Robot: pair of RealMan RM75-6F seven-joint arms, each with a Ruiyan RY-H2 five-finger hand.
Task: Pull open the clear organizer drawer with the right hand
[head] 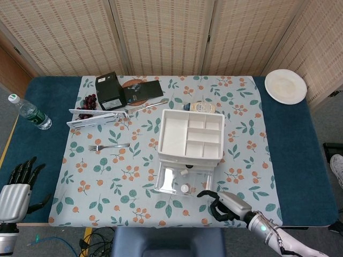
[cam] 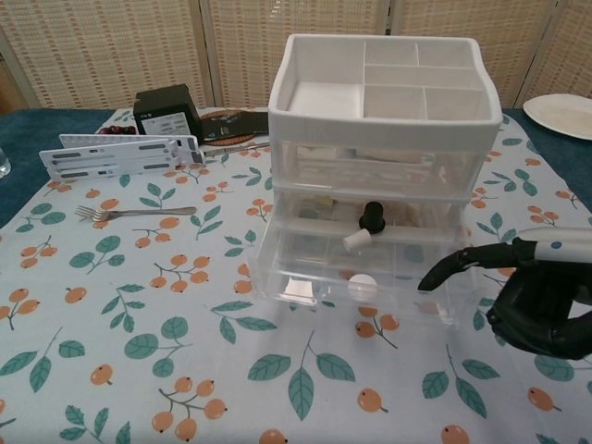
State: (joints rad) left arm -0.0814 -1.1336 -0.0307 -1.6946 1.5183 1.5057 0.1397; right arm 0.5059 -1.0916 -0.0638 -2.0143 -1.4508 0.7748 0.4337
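Head view, left to right: my left hand [head: 15,184] sits far across the table from my right, fingers spread, holding nothing, parked off the cloth since this job isn't its own. Between the two, further from me than my right hand, is the organizer [cam: 384,88], white divided tray on top. Its bottom clear drawer [cam: 361,273] sticks well out toward me, just left of my right hand, small white knob [cam: 362,286] on its front. Drawer looks most of the way open, judging from how much of its floor shows.

My right hand [cam: 541,296] is low at the drawer's right front corner, pulling from the side, presumably so the arm stays clear of the front. One finger [cam: 449,268] reaches out straight to the drawer's front edge, the others curled in toward the palm. Chest view suggests the fingertip hooks or touches the rim, but clear plastic makes contact hard to confirm. It grips nothing else.
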